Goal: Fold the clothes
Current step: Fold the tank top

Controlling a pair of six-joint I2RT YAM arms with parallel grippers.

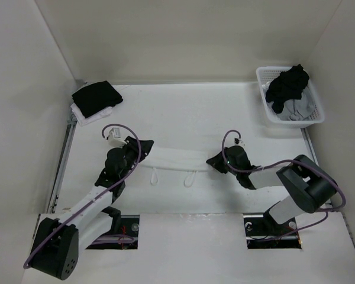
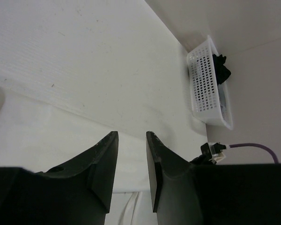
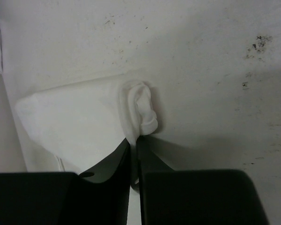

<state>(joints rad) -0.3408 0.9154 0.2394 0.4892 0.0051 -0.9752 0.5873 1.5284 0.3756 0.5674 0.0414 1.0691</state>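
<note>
I held the right gripper [image 3: 135, 139] clamped on the 3 o'clock end of the white top [image 1: 177, 158], which lay stretched centrally, presumably to tension it for folding, while the left gripper [image 2: 132, 135] stood with jaws slightly apart at the 9 o'clock end.

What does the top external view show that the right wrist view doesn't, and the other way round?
Top external only: the white lattice basket of dark garments, the folded black garment at the far left, and the left claw. Right wrist only: how the shut right claw pinches a bunched edge. Both: the thin white camisole tank top and that claw.
</note>
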